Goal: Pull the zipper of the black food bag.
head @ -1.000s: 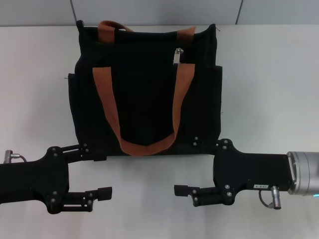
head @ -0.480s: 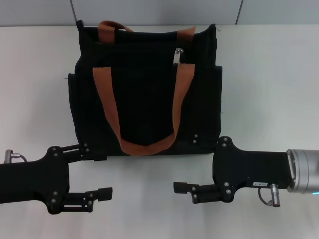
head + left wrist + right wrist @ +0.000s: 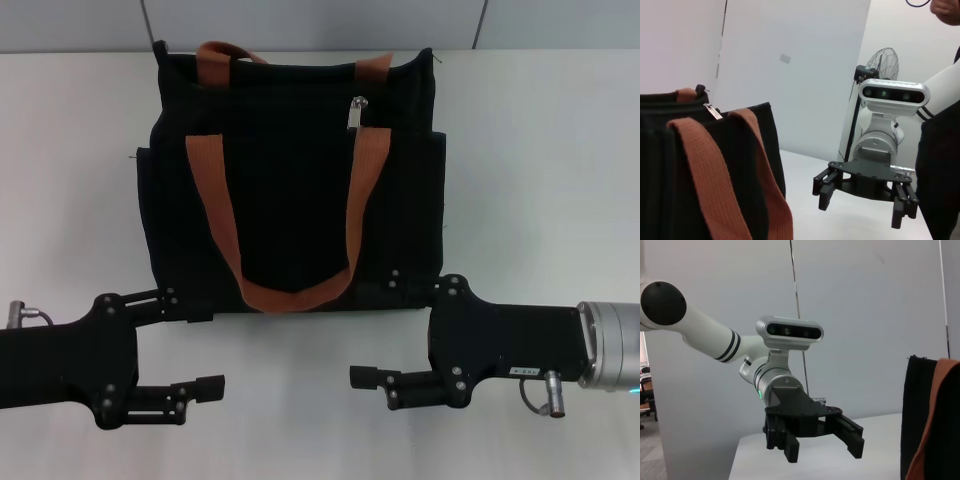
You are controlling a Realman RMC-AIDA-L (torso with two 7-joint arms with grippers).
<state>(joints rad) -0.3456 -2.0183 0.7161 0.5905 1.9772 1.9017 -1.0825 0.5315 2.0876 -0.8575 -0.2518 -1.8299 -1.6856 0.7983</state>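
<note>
The black food bag [image 3: 290, 190] stands on the white table with its two orange-brown strap handles [image 3: 220, 220] on top. The small silver zipper [image 3: 355, 112] sits near the bag's far edge, right of centre. My left gripper [image 3: 212, 350] is open at the bag's near left corner. My right gripper [image 3: 368, 335] is open at the near right corner, its upper finger over the bag's near edge. Neither holds anything. The left wrist view shows the bag [image 3: 670, 170], the zipper [image 3: 713, 111] and the right gripper [image 3: 861, 207]. The right wrist view shows the left gripper [image 3: 824, 449] and the bag's edge [image 3: 920, 415].
The white table [image 3: 540, 170] extends to both sides of the bag. A grey wall [image 3: 320, 22] runs behind it. A fan [image 3: 883, 62] and a person's dark clothing [image 3: 940, 165] show behind the right arm in the left wrist view.
</note>
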